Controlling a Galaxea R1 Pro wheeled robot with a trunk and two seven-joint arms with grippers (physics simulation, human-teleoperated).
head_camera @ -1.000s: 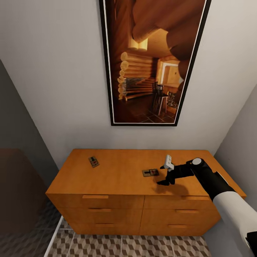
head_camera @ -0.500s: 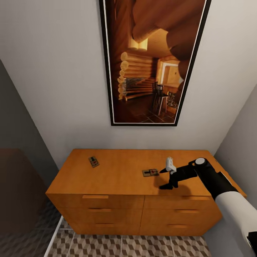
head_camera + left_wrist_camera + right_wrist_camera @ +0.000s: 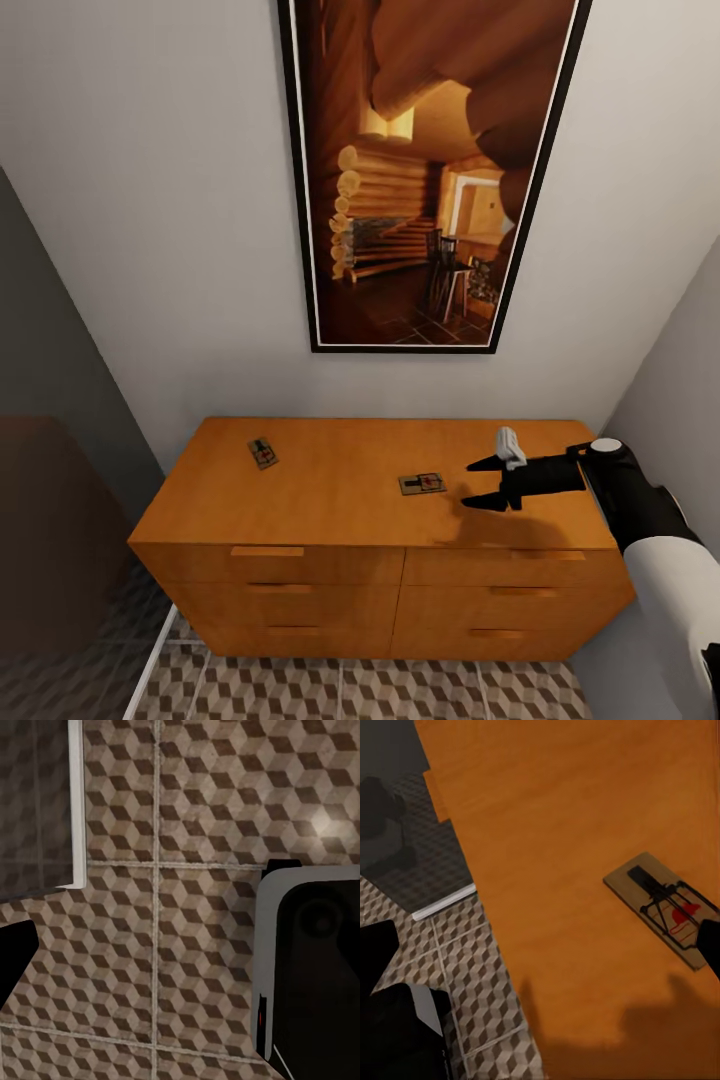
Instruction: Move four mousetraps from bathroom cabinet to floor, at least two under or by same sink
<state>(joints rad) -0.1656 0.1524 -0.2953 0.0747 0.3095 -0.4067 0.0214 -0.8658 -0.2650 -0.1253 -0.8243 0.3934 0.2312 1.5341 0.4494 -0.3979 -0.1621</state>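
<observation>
Two mousetraps lie on the orange-brown cabinet (image 3: 330, 505): one mousetrap (image 3: 263, 453) near its back left, the other mousetrap (image 3: 422, 484) right of centre. My right gripper (image 3: 468, 485) hovers just right of that second trap, level with it, fingers pointing at it and open with nothing between them. In the right wrist view the trap (image 3: 664, 907) lies on the cabinet top (image 3: 585, 810), close to one dark fingertip (image 3: 709, 949). The left wrist view looks down on the cube-patterned bathroom floor (image 3: 187, 907), with one dark finger (image 3: 11, 960) at the frame's edge.
A large dark-framed picture (image 3: 430, 170) hangs on the wall above the cabinet. A grey side wall (image 3: 670, 400) stands close to my right arm. A dark panel (image 3: 60, 560) stands left of the cabinet. The robot's base (image 3: 315, 960) sits on the tiles.
My right arm has drawn back to the right and lifted. The gripper has turned only a little, still pointing sideways at the trap. The traps have not moved.
</observation>
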